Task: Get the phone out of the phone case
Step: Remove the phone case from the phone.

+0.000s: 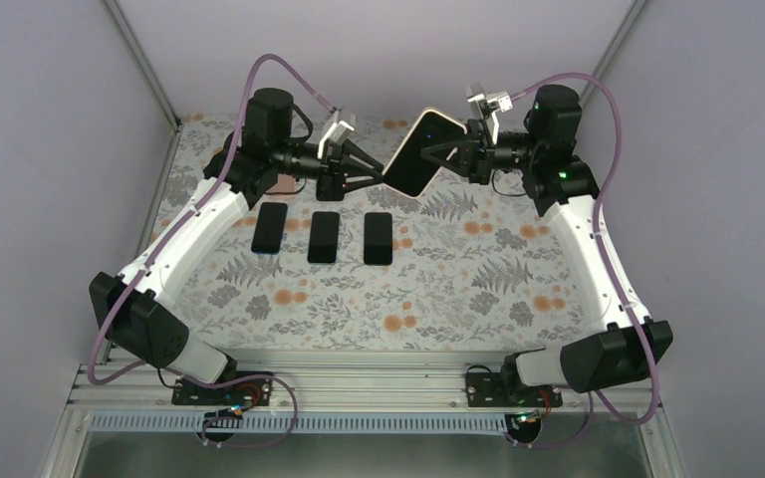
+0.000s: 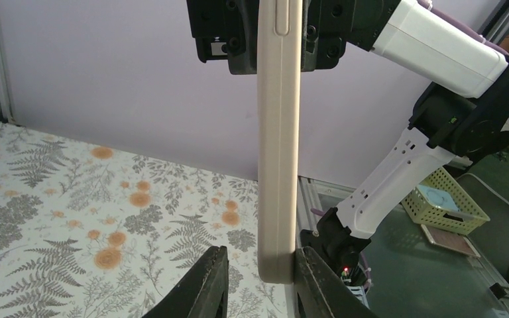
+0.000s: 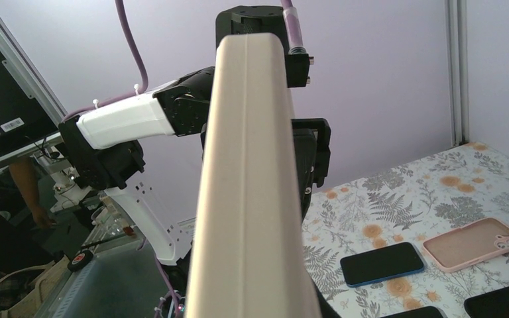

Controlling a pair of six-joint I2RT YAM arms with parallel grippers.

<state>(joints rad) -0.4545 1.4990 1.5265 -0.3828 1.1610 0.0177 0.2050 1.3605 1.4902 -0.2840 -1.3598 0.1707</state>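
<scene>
A phone in a beige case (image 1: 413, 159) is held up in the air above the back of the table, dark screen showing in the top view. My right gripper (image 1: 445, 149) is shut on its upper end; in the left wrist view the right gripper (image 2: 278, 40) clamps the case on both sides. My left gripper (image 1: 382, 177) is open around the case's lower end (image 2: 278, 252). One left finger (image 2: 315, 281) touches the case and the other (image 2: 205, 285) stands apart from it. In the right wrist view the case's edge (image 3: 252, 199) hides my right fingers.
Three bare black phones (image 1: 270, 227) (image 1: 324, 236) (image 1: 379, 238) lie in a row on the floral table (image 1: 458, 289). An empty pink case (image 3: 472, 244) lies behind them, next to a blue-edged phone (image 3: 382, 263). A yellow basket (image 2: 444, 199) stands off the table.
</scene>
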